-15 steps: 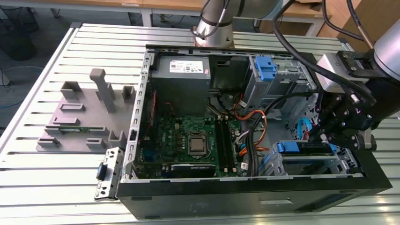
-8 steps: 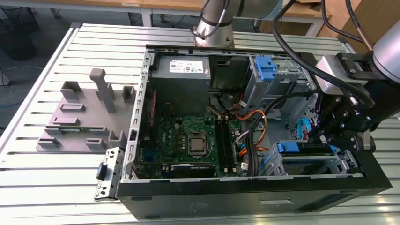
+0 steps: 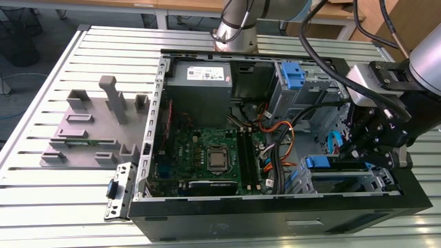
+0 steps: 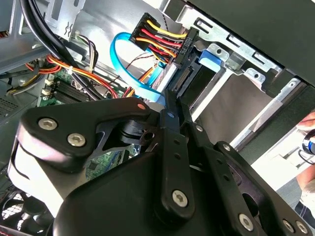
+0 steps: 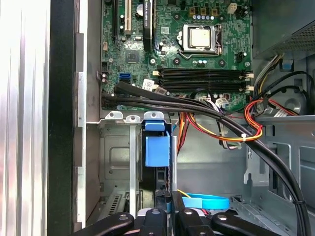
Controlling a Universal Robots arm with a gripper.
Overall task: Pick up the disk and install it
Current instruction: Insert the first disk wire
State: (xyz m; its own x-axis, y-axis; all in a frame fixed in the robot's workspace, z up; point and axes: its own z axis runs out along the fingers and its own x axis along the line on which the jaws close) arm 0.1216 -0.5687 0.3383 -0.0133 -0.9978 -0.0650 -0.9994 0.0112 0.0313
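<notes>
1. On the exterior view's left, a grey holder [image 3: 90,129] is set on the surface [image 3: 41,196].
2. In the middle, the open computer case [image 3: 276,217] is seen.
3. On the right, the disk [image 5: 157,150] is stood on edge in its bay, squeezed by the nearly closed end effector [image 5: 167,216].
4. The disk is judged heavy, stiff and easily hurt by knocks. It is best held by its flat sides.

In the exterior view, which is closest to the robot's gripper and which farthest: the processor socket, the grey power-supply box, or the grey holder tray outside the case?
From the gripper:
1. Processor socket, mid-motherboard, nearest.
2. Power-supply box, at the case's far end.
3. Holder tray, outside the case, on the exterior view's left, farthest.
</notes>
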